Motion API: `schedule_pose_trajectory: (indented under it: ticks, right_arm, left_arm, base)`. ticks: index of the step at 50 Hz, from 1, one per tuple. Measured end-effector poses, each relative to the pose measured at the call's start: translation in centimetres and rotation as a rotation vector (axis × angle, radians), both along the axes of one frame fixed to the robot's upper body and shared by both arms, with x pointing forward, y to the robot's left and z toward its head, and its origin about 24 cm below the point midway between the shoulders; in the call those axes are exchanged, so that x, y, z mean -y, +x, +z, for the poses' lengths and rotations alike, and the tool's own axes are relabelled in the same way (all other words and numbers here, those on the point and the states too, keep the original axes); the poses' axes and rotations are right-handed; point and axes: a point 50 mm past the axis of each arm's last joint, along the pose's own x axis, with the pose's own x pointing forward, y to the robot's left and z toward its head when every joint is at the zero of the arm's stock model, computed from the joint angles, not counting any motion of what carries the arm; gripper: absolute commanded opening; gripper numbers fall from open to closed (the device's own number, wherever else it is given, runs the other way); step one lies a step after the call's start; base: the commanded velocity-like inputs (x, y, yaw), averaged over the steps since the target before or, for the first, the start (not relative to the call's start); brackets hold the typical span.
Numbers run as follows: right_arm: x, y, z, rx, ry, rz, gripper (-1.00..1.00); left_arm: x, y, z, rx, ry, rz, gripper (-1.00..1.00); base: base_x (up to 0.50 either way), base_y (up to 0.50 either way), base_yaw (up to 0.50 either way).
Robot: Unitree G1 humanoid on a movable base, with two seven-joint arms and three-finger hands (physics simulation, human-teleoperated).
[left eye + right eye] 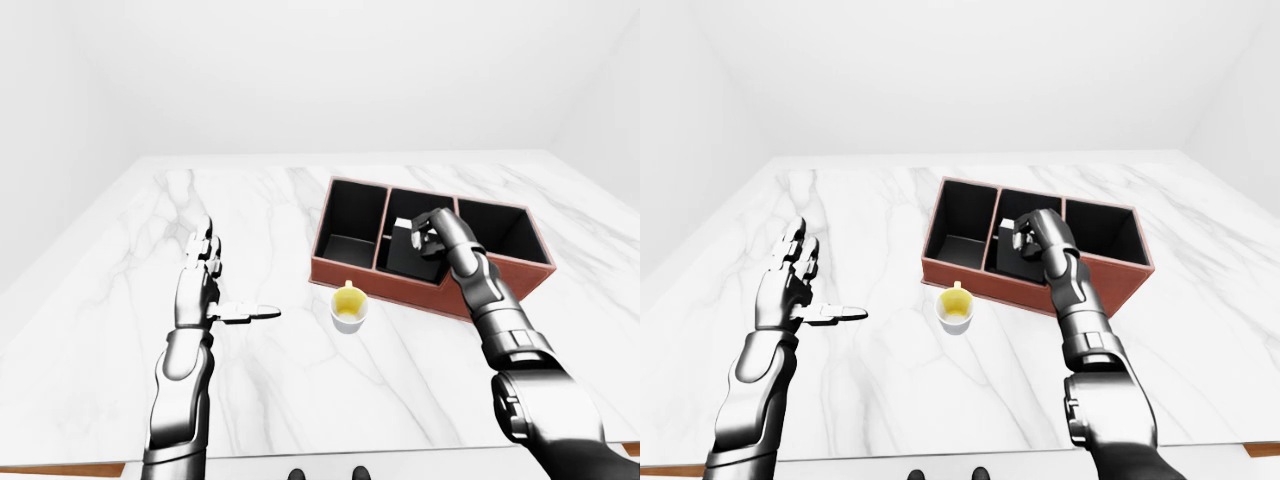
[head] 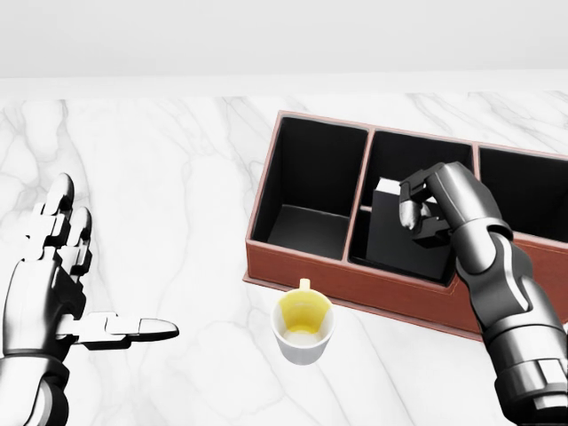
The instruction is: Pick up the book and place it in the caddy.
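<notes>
- The dark, black-covered book with a pale page edge [image 2: 399, 229] stands upright and slightly tilted inside the middle compartment of the brown leather three-compartment caddy [image 2: 355, 286], its long axis running top to bottom in the head view and its lower end down near the compartment floor.
- The robot's right hand [image 2: 424, 213] sits at the book's upper right corner, fingers [image 2: 410, 213] curled onto the top edge and clamped on the book; the book lies just below and to the left of that hand.
- The right hand is by far the nearer one. The left hand [image 2: 55, 282] hovers over the white marble tabletop [image 2: 177, 177], well apart to the left of the caddy, fingers spread and thumb stuck out sideways, holding nothing.
- The white cup with a yellow inside [image 2: 303, 327] stands just outside the caddy's near wall, in front of the left compartment, touching neither hand.
- Judging by this, the coming move turns on letting go with the book already inside the caddy.
- Hidden: the caddy's near wall covers the book's bottom edge, so whether it rests on the floor cannot be told. The hand covers the book's right side, and black cover against black lining blurs its outline.
</notes>
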Motion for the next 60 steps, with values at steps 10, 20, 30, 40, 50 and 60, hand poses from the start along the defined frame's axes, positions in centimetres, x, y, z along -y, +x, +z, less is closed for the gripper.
schedule_pose_trajectory:
  ticks: [10, 20, 30, 40, 50, 60]
  right_arm:
    - [-0.04, 0.22, -0.27, -0.006, 0.003, -0.019, -1.0]
    - [-0.12, 0.48, -0.42, -0.01, 0.008, -0.037, -1.0]
    - [-0.27, 0.58, -0.59, -0.021, -0.005, -0.037, -1.0]
    - [-0.38, 0.61, -0.46, -0.013, -0.008, -0.034, -0.51]
    - [-0.3, 0.52, -0.34, -0.005, -0.024, -0.033, 0.62]
    - [-0.49, 0.46, 0.18, 0.015, -0.023, -0.013, 0.59]
  left_arm:
    - [0.05, -0.03, -0.05, -0.002, 0.0, -0.001, 1.0]
    - [0.07, 0.02, -0.08, -0.003, 0.001, -0.002, 1.0]
    - [0.04, 0.01, -0.07, -0.003, 0.001, -0.002, 1.0]
    - [0.0, 0.03, -0.08, -0.004, 0.001, -0.001, 1.0]
    - [-0.05, 0.07, -0.09, -0.005, 0.001, 0.0, 1.0]
    - [-0.07, 0.1, -0.07, -0.004, 0.001, 0.001, 1.0]
  base:
    - [0.0, 0.0, 0.0]
    - [0.0, 0.0, 0.0]
    - [0.0, 0.0, 0.0]
    - [0.0, 0.0, 0.0]
    - [0.0, 0.0, 0.0]
    - [0.0, 0.0, 0.0]
